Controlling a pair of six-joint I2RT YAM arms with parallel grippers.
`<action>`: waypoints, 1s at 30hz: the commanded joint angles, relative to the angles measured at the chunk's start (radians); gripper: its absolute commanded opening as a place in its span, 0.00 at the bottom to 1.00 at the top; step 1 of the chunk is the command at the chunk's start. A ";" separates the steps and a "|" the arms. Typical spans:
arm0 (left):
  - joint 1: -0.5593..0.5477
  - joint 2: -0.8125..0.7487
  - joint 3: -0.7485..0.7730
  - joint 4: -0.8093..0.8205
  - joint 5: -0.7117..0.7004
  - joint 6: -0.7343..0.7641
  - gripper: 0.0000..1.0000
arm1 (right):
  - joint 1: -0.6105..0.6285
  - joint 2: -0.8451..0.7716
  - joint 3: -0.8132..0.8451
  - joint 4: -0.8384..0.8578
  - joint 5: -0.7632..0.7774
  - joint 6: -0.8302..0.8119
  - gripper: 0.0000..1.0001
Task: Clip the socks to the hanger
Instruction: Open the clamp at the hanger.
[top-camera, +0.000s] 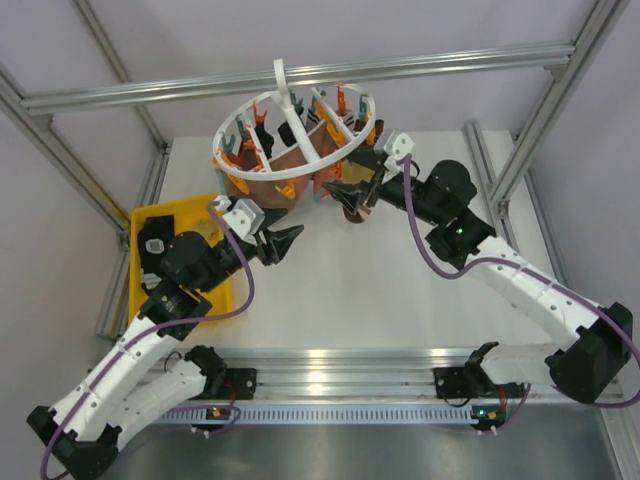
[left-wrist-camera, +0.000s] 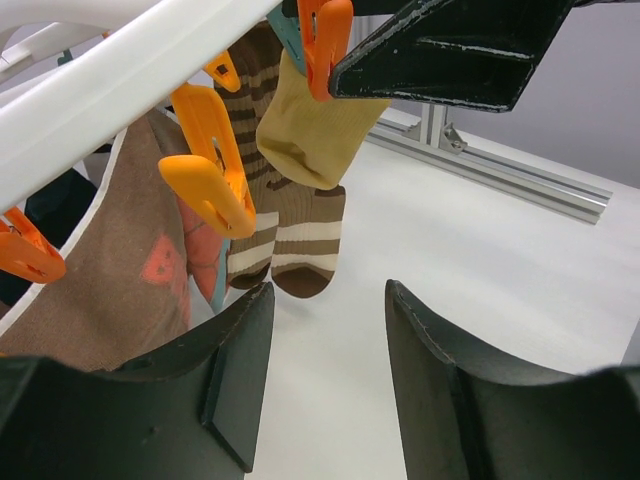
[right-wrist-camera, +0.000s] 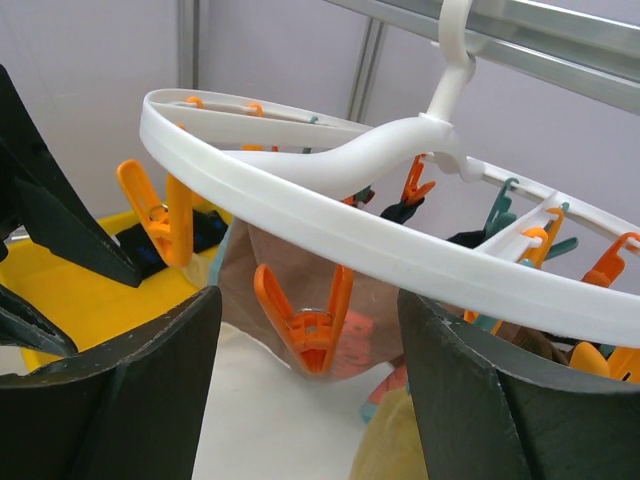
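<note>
Socks (left-wrist-camera: 300, 235) hang clipped just beyond the gaping left claw (left-wrist-camera: 328, 297).

No legible text, label, brand, number or sign in any view: none on hanger (right-wrist-camera: 300, 205), socks (left-wrist-camera: 300, 240) or tray (right-wrist-camera: 80, 300).
</note>
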 joint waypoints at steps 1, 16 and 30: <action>0.006 -0.007 0.010 0.029 0.008 -0.011 0.53 | 0.016 0.006 0.060 0.059 0.006 0.013 0.69; 0.006 0.000 0.006 0.032 0.014 -0.017 0.54 | 0.016 0.019 0.093 0.053 0.010 0.029 0.59; 0.004 0.002 -0.001 0.032 0.025 -0.021 0.54 | 0.016 0.006 0.102 0.019 0.035 0.105 0.47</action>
